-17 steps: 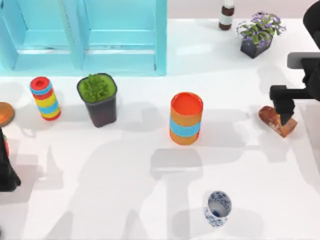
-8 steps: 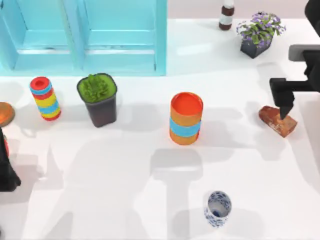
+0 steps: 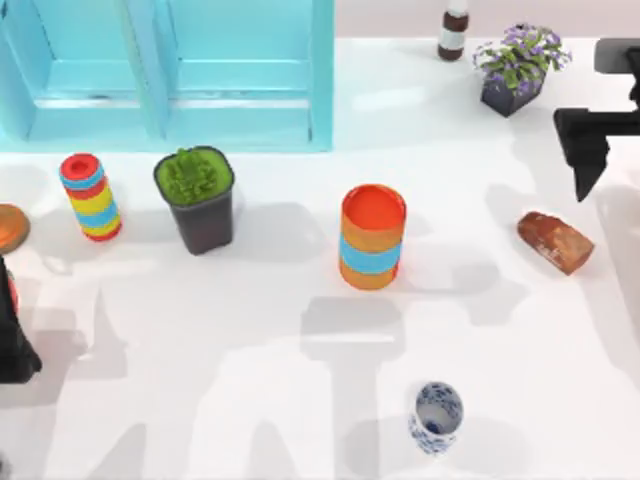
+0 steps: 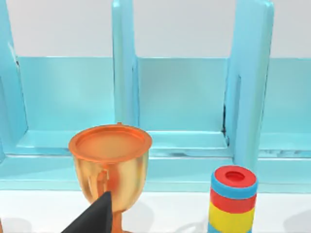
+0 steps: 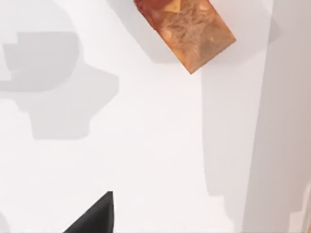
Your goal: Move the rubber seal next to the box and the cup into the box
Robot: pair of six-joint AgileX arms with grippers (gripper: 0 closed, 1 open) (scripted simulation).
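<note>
White table, blue box (image 3: 170, 80) at back left. Rubber seal (image 3: 555, 241) lies free at right; cup (image 3: 436, 417) near front. Right gripper (image 3: 585, 160) hovers beyond the seal, finger state unclear. Judged: seal pickup pending; needs descent and grasp.

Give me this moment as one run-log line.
right gripper: above table's right edge, apart from rubber seal | seal: lying on table | cup: on table, not in box | left arm: parked left
</note>
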